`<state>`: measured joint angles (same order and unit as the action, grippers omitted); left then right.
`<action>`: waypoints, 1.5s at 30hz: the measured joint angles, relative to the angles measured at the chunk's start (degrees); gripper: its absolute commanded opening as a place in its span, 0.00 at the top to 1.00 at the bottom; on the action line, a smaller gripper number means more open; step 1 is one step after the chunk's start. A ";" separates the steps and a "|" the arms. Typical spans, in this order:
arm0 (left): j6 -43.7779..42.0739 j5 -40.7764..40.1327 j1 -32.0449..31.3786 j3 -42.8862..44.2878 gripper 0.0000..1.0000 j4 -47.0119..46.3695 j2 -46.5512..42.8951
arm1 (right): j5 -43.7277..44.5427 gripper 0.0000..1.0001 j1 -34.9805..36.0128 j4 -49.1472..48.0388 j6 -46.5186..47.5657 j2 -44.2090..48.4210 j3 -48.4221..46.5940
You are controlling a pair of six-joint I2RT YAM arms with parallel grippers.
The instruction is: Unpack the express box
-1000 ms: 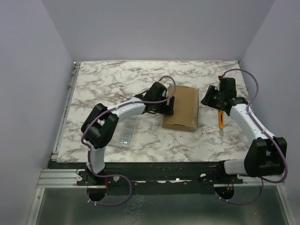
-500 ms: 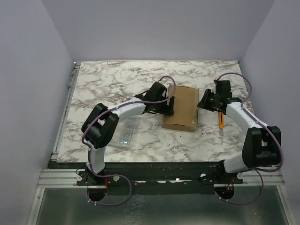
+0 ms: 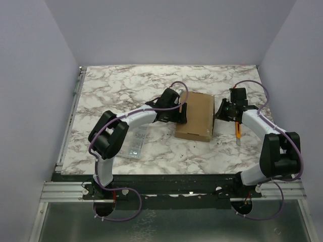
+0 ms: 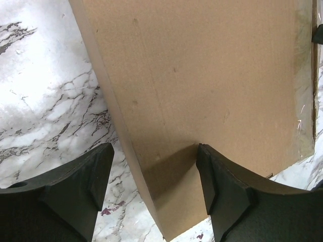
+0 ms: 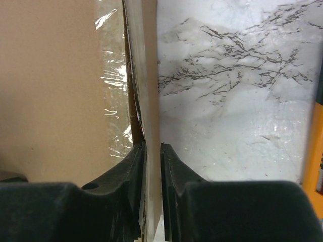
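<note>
Left hand sits at the left edge of the express box, which lies in the middle of the desk; the right hand meets its right edge. From the left wrist, wide jaws straddle the box's side, one finger over its top. From the right wrist, narrow jaws pinch the box's thin side wall.

You have open marble tabletop upper left. Centre blocked by flat brown cardboard box; clear plastic case lower left; orange-handled cutter right.

One express box, one clear parts case, one orange tool, two arms.
</note>
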<state>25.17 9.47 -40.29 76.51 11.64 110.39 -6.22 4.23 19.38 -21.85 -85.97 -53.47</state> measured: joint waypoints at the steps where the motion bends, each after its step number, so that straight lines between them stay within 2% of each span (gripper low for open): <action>1: 0.20 0.02 0.04 0.00 0.27 0.00 0.07 | 0.42 0.79 0.00 -0.02 0.07 0.00 0.15; 9: 2.05 0.07 0.31 0.74 0.28 0.02 0.94 | 3.50 0.79 0.15 -0.52 0.07 0.00 1.22; 15: 2.93 0.17 0.50 0.85 0.28 -0.07 1.20 | 3.30 0.79 0.11 -4.74 0.31 0.70 4.63; 23: 3.06 0.24 0.55 0.85 0.28 -0.70 1.31 | -9.73 0.79 -7.02 -13.42 -0.42 1.36 11.15; 29: 3.06 0.17 0.59 0.85 0.27 -1.49 1.49 | -17.75 0.79 -11.82 -15.47 -1.57 1.40 13.49; 31: 3.06 0.04 0.61 0.85 0.27 -1.75 1.55 | -19.02 0.75 -12.50 -15.21 -1.62 1.40 13.53; 33: 3.13 0.17 0.79 0.85 0.27 -1.77 1.62 | -19.54 0.68 -12.59 -15.17 -1.60 1.42 13.53; 38: 3.45 0.61 0.81 0.85 0.26 -1.84 1.70 | -16.35 0.56 -10.10 -11.30 -1.97 4.70 13.57; 45: 4.57 0.35 0.83 0.83 0.22 -1.66 1.68 | -3.08 0.63 -1.90 -2.47 -2.75 10.95 13.55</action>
<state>29.74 9.82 -39.46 77.34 9.98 112.07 -9.30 2.33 16.91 -24.60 -75.02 -39.92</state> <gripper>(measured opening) 0.756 0.407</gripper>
